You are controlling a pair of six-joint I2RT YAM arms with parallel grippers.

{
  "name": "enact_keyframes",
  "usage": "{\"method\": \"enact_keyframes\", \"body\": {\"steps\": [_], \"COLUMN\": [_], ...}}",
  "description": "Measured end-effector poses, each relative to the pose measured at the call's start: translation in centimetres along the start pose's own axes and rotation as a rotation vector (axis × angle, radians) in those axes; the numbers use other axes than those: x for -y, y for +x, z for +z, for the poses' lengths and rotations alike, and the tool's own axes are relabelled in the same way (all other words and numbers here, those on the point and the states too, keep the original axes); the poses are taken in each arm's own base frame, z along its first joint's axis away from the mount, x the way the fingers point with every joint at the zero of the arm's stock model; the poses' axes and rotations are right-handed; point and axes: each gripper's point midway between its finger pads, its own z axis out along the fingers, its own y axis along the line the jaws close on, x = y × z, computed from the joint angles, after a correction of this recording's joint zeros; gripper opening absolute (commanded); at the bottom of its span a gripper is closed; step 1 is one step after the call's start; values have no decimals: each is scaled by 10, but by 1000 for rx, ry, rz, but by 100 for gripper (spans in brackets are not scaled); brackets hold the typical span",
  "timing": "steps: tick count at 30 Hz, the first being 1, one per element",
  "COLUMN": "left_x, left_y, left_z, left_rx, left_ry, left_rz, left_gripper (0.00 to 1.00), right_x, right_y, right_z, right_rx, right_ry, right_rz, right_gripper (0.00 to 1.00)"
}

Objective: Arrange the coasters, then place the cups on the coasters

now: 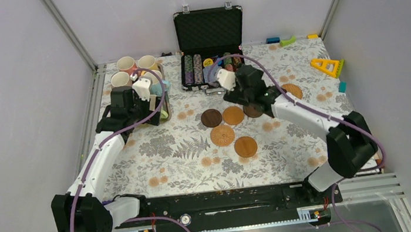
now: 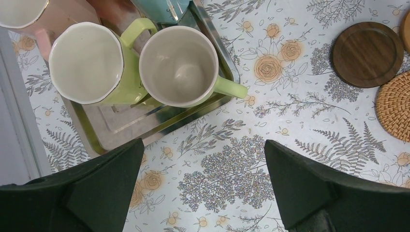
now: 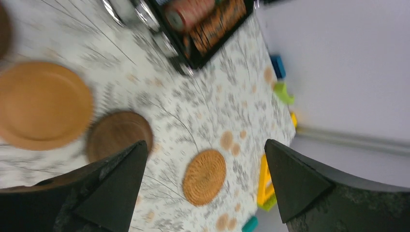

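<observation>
Coasters (image 1: 222,135) first: six thin round discs, all lying flat on the flowery counter (image 1: 185,166) and none with a cup on it. Three sit in a loose row mid-counter: a dark wooden one (image 1: 211,117), a smooth tan one (image 1: 233,115) touching it or nearly so, and a second dark one (image 1: 254,110) partly hidden under the right arm. Just in front of that row is a woven one, with an orange-brown disc (image 1: 245,146) nearer still, and another woven disc (image 1: 292,90) sits apart on the right. The cups (image 1: 126,63) are bunched on a metal tray (image 2: 145,128) at the far left, and the left wrist view shows two pale green ones (image 2: 84,63) side by side at the tray's corner, both upright. Behind the discs a black chip case (image 1: 208,30) stands open. The left arm (image 1: 99,158) stretches up the left side with its wrist tipped down by the tray, and the left fingers (image 2: 109,186) are spread wide over bare cloth beside the tray corner, gripping nothing. The right arm (image 1: 303,113) angles in from the right toward the row, and the right fingers (image 3: 300,183) are spread wide too, hanging above the cloth between the dark disc and the woven one with nothing between them. That view is pretty blurry.
</observation>
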Motion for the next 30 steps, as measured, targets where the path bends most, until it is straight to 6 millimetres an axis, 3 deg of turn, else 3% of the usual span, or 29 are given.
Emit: {"method": "enact_keyframes", "body": {"steps": [2, 5, 9, 13, 21, 30], "left_x": [0, 0, -2, -4, -6, -7], "left_y": [0, -1, -2, -4, -7, -8], "left_z": [0, 0, -1, -4, -5, -4], "left_rx": [1, 3, 7, 19, 31, 34], "left_ry": [0, -1, -9, -21, -36, -38], "left_rz": [0, 0, 0, 1, 2, 2], "left_gripper": [99, 99, 99, 99, 99, 99], "right_x": [-11, -52, -119, -160, -187, -180], "right_y": [-28, -55, -49, -30, -27, -25], "right_z": [-19, -26, -14, -3, 8, 10], "right_rx": [93, 158, 99, 11, -37, -11], "right_ry": [-33, -130, -296, -389, -433, -374], "right_rz": [3, -21, -51, -62, -94, -224], "right_gripper": [100, 100, 100, 100, 100, 100]}}
